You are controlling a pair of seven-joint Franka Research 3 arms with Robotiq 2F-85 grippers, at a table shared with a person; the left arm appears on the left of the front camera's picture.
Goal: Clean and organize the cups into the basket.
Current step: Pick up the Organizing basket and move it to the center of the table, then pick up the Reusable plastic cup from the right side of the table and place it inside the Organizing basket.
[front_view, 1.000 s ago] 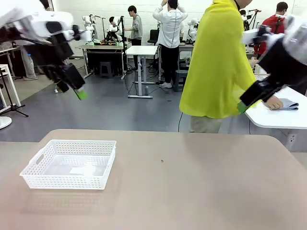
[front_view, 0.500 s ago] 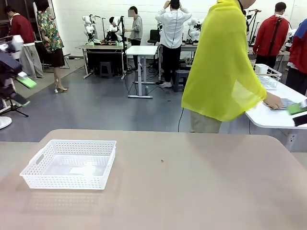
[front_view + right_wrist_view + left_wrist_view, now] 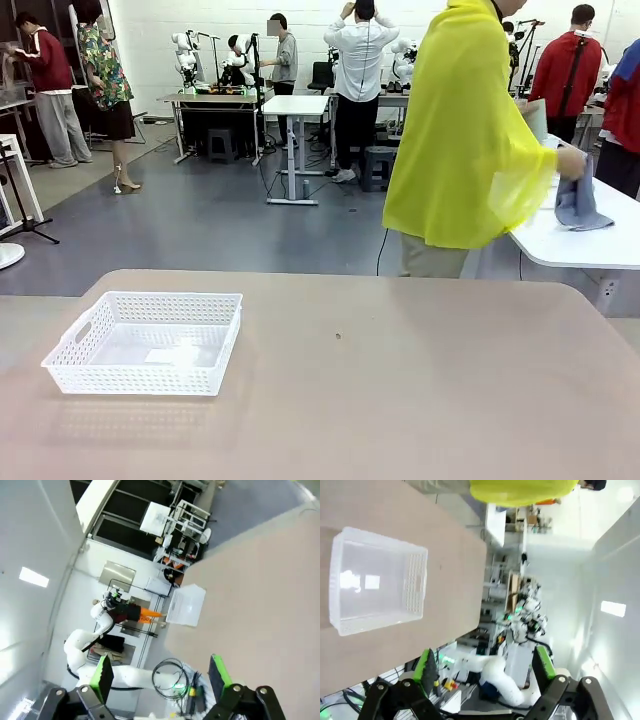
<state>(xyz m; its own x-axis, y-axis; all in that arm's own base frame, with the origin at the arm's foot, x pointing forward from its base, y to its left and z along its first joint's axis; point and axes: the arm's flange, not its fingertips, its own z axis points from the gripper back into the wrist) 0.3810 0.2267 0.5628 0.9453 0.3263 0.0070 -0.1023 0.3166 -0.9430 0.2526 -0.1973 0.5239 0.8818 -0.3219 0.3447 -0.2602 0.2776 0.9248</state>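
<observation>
The big tan table (image 3: 420, 380) in front of me is almost bare, and behind it is a busy room with other tables and people. The white basket (image 3: 140, 378) sits on my left part of the table, near my side, and there is nothing in it. My left gripper (image 3: 485, 667) hangs high up and looks down at the basket from above. Its two green fingers are wide apart and hold nothing. My right gripper (image 3: 161, 677) is up in the air too, looking along the table from the other side. Its fingers are also wide apart and hold nothing. A person (image 3: 460, 130) in a yellow top stands at the far side of my table. The person is turned away from me, toward a white side table (image 3: 580, 245), and has a blue-grey cloth (image 3: 577, 200) in one hand. There may be something pale by that hand, but I cannot tell what it is. I think the job is only at the start, at the cleaning part, and no cup is in the basket yet. I think my next move has to wait for a cup to come within my reach. Then I need to bring one gripper down, close softly around the cup's middle, carry it over, and set it inside the basket, close to one wall, so the others can fit beside it.
</observation>
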